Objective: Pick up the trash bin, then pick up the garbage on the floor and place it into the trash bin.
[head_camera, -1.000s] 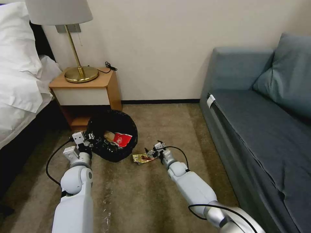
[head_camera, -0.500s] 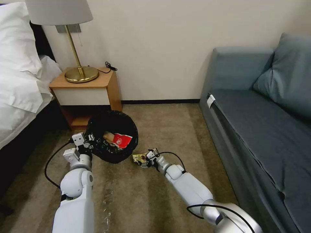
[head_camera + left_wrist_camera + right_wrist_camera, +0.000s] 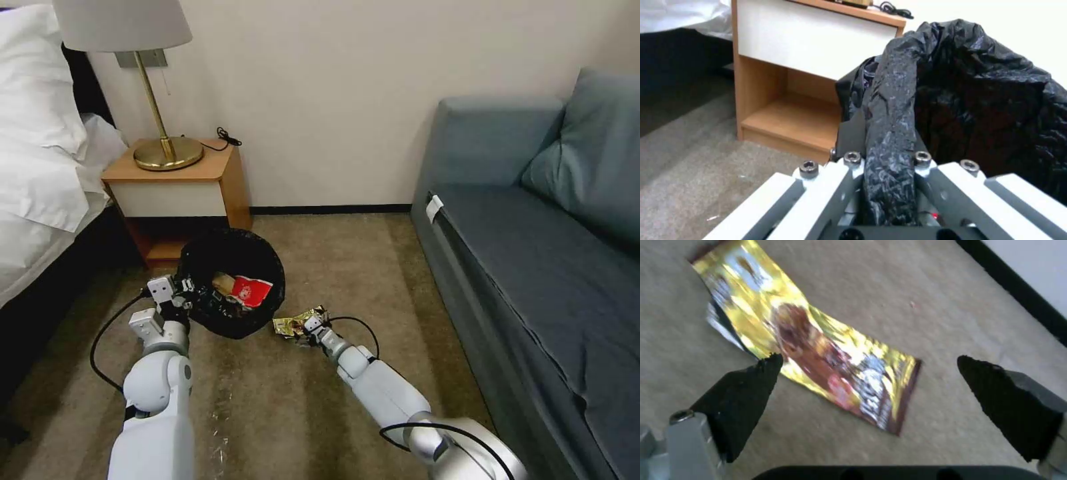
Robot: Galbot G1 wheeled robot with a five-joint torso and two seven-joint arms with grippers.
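On carpet [image 3: 373, 267], nearest: right gripper [image 3: 871, 386], jaws spread wide, poised over gold snack wrapper [image 3: 818, 350] lying flat. Beyond, left gripper [image 3: 181, 293] clamps the black-bagged rim of trash bin [image 3: 230, 257], containing red-and-white carton [image 3: 251, 291]. Behind: wooden nightstand [image 3: 177, 183].

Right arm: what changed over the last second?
The right gripper swung toward the bin and came down over the gold wrapper on the carpet; its fingers are open either side of it, nothing gripped yet. The wrapper hasn't moved. The left gripper stays shut on the bin's bag rim, and the red carton stays inside.
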